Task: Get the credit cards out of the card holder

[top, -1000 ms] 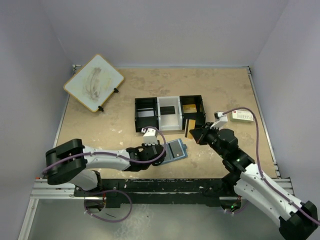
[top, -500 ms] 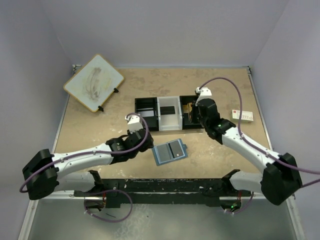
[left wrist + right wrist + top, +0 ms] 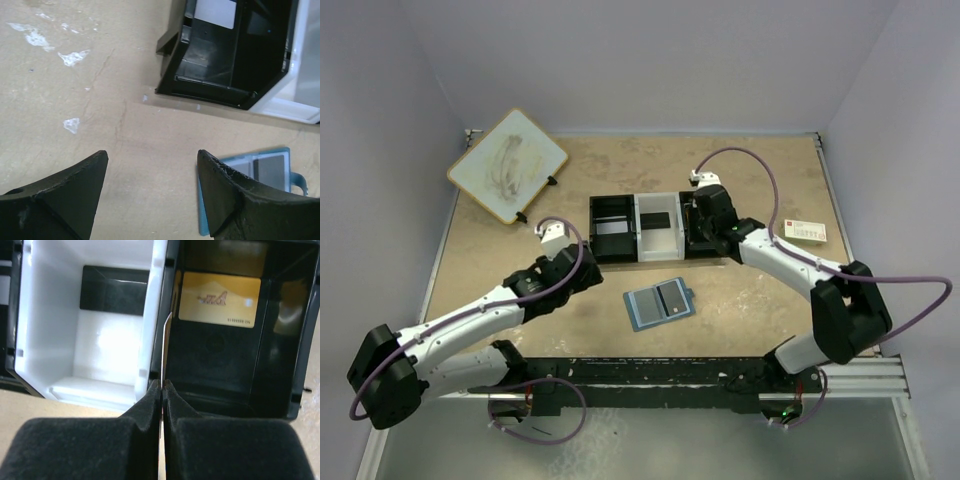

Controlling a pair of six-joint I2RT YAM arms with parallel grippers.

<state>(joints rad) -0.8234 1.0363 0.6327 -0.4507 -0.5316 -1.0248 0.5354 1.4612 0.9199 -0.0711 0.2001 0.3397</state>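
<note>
Slippage is the worry on my left: my left gripper (image 3: 152, 156) hangs with its jaws apart over bare worktop (image 3: 75, 130), near the left black end of the tray (image 3: 592, 228), and the card holder (image 3: 658, 302) lies open and flat just to its right, pinned by nothing. A grey rectangle (image 3: 670, 297) shows in one pocket, perhaps a card; I cannot tell. If I go in for it with one finger low, I judge the holder would skid or fold shut rather than give anything up. Further right, my right gripper (image 3: 161, 385) is clamped on a thin card (image 3: 166, 340) seen edge-on, poised right above the wall between the white middle compartment, where a black card (image 3: 117, 290) lies, and the right black one, where a gold card (image 3: 220, 299) lies. Let go here and the card could strike that wall, topple into the wrong side or lodge upright. The pinch is narrow, so it might also swivel.
</note>
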